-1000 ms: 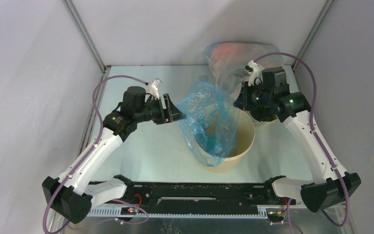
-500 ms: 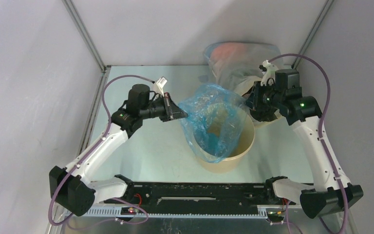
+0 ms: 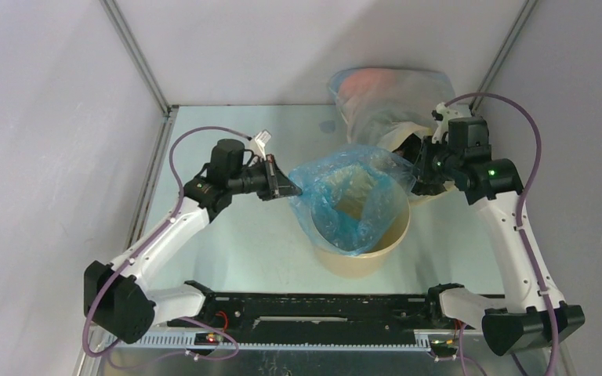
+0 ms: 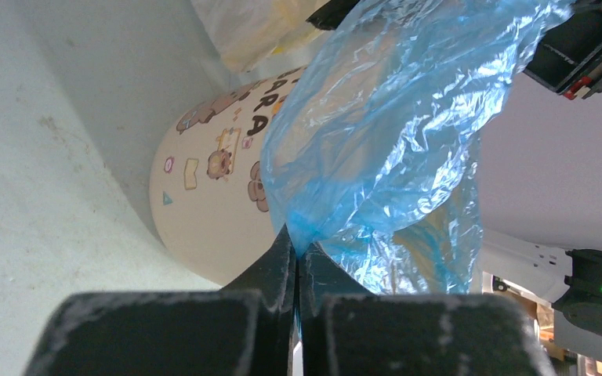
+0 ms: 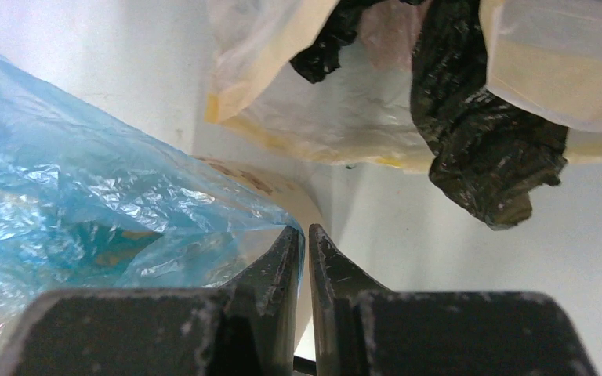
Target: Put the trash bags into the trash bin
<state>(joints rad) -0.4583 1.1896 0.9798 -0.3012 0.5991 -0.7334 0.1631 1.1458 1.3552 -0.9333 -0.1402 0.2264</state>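
The tan trash bin (image 3: 376, 252) stands at mid table; cartoon prints mark its wall (image 4: 204, 204). A light-blue trash bag (image 3: 345, 196) hangs into it, its mouth stretched wide above the rim. My left gripper (image 3: 290, 190) is shut on the bag's left edge, and the film (image 4: 384, 117) is pinched at the fingertips of that gripper (image 4: 298, 239). My right gripper (image 3: 414, 168) holds the bag's right edge beside the bin's far-right rim (image 5: 286, 188). There the jaws of the right gripper (image 5: 303, 231) stand nearly together, with blue film (image 5: 63, 196) running in between them.
A large cloudy plastic sack (image 3: 384, 98) sits at the back right corner, right behind the right gripper, with crumpled black plastic (image 5: 486, 157) inside it. Metal frame posts (image 3: 137, 59) and grey walls close in the table's sides.
My left gripper has shut on the bag's left edge. The right gripper has moved right with its edge, and the bag's mouth has been pulled wider over the bin.
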